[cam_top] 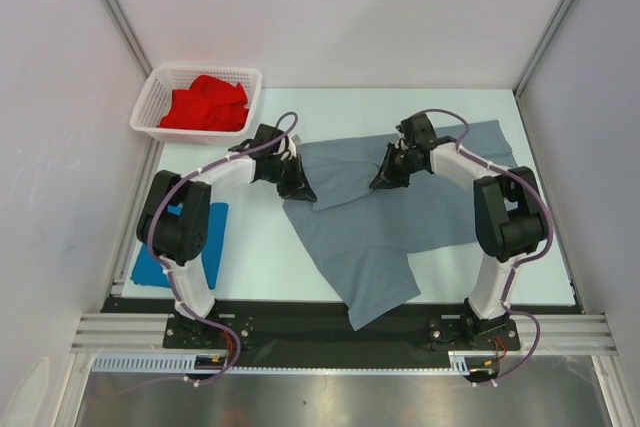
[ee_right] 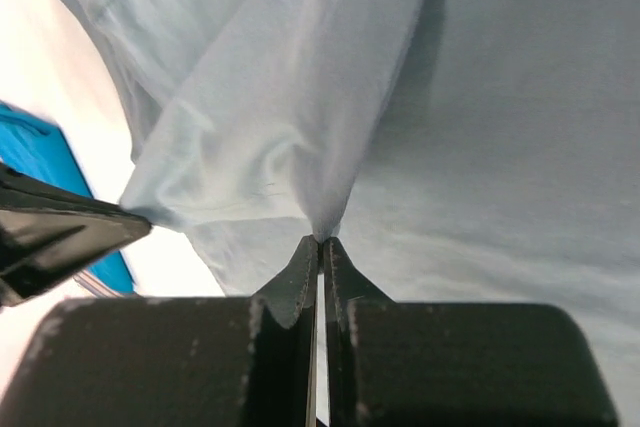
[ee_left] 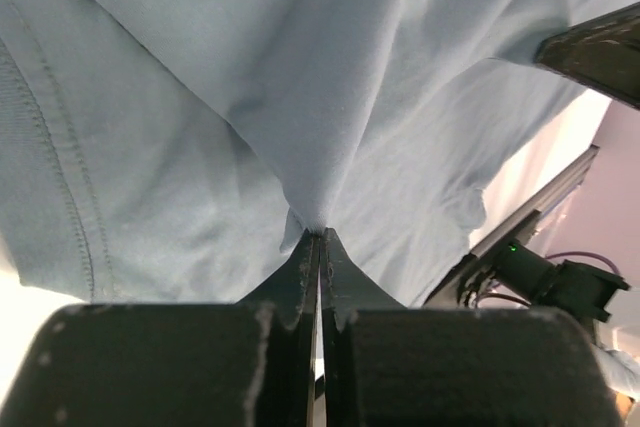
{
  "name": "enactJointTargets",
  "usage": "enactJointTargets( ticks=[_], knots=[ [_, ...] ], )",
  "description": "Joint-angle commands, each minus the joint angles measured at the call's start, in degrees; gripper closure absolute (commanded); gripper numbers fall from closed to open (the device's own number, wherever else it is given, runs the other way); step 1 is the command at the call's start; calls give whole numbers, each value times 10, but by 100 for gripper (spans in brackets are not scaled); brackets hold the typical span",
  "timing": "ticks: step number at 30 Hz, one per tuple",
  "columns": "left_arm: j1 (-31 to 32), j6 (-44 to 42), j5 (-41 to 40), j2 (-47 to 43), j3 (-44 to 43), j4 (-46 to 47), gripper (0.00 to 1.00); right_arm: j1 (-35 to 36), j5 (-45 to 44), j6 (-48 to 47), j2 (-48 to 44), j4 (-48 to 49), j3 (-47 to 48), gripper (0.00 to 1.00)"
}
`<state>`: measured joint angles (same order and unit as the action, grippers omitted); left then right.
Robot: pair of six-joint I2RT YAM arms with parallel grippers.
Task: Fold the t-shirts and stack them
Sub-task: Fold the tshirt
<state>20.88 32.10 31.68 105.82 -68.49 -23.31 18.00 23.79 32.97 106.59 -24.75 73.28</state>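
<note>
White walls box in your pale table (cam_top: 260, 252), where the grey shirt (cam_top: 370, 237) lies spread at centre. Your left gripper (cam_top: 298, 187) and right gripper (cam_top: 385, 179) each pinch a raised fold of it, jaws clenched. Your red shirt (cam_top: 205, 104) sits in the basket (cam_top: 147, 109), and the blue shirt (cam_top: 150, 269) lies flat beside the left arm.

Grey t-shirt (cam_top: 370, 237) is viewed whole from high above its near side, facing down; wrist views are held close against its cloth, which is shared by all three.
</note>
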Motion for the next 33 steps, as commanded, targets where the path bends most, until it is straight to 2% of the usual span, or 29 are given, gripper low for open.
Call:
enactJointTargets(
  ticks=[1,8,16,19,20,23,25,26,28,33],
  knots=[
    [-11,17,28,-35,-14,-7,99,-10,22,-36,-19,-34,13,100],
    [-17,18,48,-36,-15,-26,93,-32,45,-48,-19,-54,10,100],
    [-17,23,62,-40,9,-22,91,-46,56,-62,-24,-71,-6,100],
    [-17,8,34,-47,-2,-39,77,-46,60,-75,-7,-105,-2,84],
    [-17,2,9,-58,-8,-52,66,-48,55,-90,0,-116,-2,75],
    [-18,-27,-36,-69,-40,-67,49,-51,-10,-118,-22,-133,-11,68],
    [-20,-41,-34,-64,-65,-67,48,-53,-40,-118,-44,-100,-18,62],
    [-20,-39,-18,-56,-71,-60,50,-53,-31,-111,-55,-81,-26,57],
    [-19,-27,6,-52,-63,-44,53,-53,-9,-96,-51,-50,-21,54],
    [13,-5,52,-48,-5,22,42,-53,15,-88,-17,-48,-4,51]
  ],
)
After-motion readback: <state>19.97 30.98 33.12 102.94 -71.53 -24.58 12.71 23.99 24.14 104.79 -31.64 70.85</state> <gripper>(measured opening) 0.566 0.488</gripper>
